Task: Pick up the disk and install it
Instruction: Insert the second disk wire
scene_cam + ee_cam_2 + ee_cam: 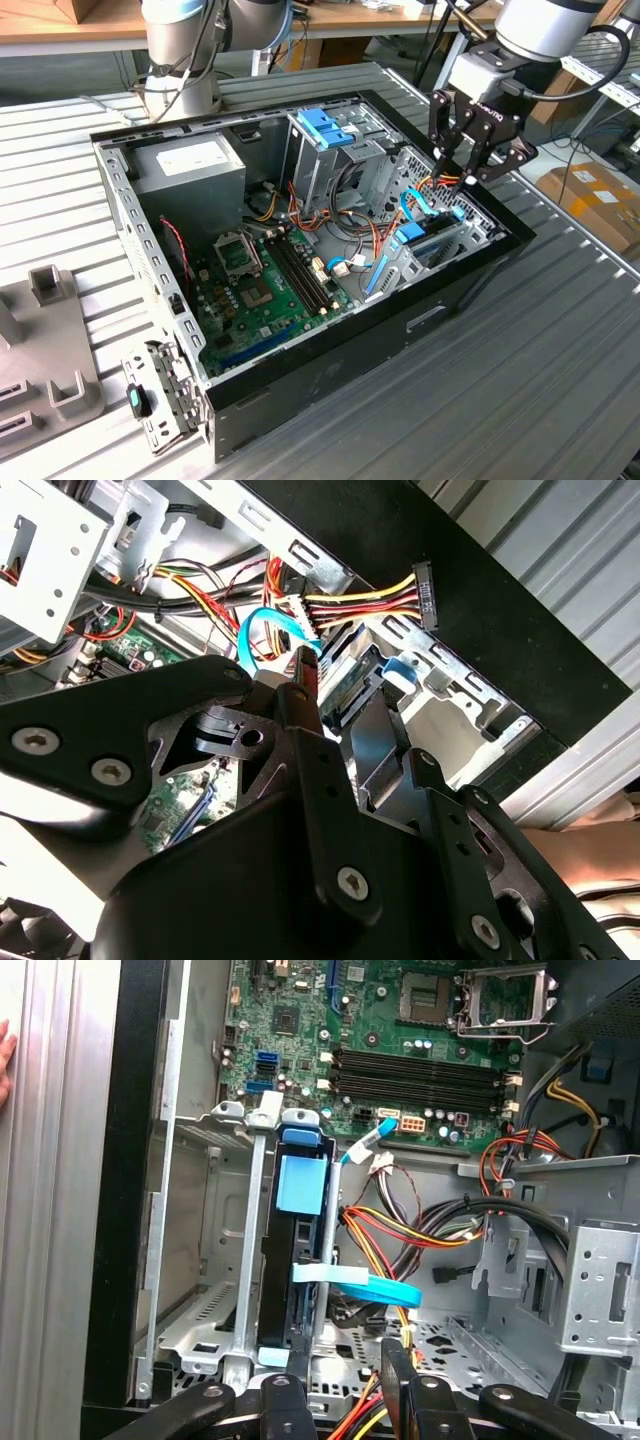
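The disk stands on edge in the metal bay at the open computer case's end on the exterior view's right. In the first wrist view the disk is a dark slab with a bright blue rail and tab on its near edge, held between the bay's plates. A thin light-blue cable crosses over it. My gripper hangs just above that bay, open, with nothing between its fingers. In both wrist views the gripper is apart from the disk.
An upright grey drive cage with a blue top stands mid-case, beside the power supply and motherboard. Coloured wire bundles lie close to the bay. A person's hand rests outside the case wall. Grey fixtures sit on the table.
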Controlling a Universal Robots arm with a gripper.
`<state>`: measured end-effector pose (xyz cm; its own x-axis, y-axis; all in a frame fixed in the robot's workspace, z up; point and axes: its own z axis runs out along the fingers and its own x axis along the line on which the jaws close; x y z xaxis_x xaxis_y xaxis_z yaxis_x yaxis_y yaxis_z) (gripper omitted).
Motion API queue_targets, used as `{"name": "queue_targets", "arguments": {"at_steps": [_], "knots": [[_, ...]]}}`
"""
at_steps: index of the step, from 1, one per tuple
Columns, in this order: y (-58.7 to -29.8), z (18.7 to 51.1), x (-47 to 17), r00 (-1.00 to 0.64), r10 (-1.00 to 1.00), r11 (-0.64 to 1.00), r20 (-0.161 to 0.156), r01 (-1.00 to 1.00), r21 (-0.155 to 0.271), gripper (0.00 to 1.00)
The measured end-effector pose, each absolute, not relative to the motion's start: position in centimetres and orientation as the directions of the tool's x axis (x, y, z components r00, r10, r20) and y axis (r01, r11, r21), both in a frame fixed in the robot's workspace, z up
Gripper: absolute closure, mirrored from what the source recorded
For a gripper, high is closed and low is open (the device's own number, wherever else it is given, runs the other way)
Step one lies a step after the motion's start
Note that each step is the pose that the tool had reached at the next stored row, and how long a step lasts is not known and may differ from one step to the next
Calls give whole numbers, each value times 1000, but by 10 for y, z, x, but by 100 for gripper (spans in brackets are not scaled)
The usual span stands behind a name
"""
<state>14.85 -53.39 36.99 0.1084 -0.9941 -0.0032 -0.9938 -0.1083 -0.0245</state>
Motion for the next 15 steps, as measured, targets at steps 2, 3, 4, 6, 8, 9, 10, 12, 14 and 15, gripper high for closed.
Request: {"name": "queue_targets", "arguments": {"at_steps": [2,3,4,6,8,9,10,12,14,15], "knots": [[-534,370,149,109,-994,-109,-3,-994,-25,58],[-533,370,149,109,-994,-109,-3,-994,-24,58],[-533,370,149,109,-994,-109,-3,-994,-24,58],[-533,370,149,110,-994,-110,-3,-994,-24,58],[-532,370,150,111,-994,-111,-3,-994,-24,58],[-531,370,151,112,-994,-112,-3,-993,-24,58],[-531,370,151,112,-994,-112,-3,-993,-24,58],[-531,370,152,113,-994,-113,-3,-993,-24,58],[-530,370,152,114,-993,-114,-3,-993,-24,58],[-529,370,153,115,-993,-115,-3,-993,-24,58]]}}
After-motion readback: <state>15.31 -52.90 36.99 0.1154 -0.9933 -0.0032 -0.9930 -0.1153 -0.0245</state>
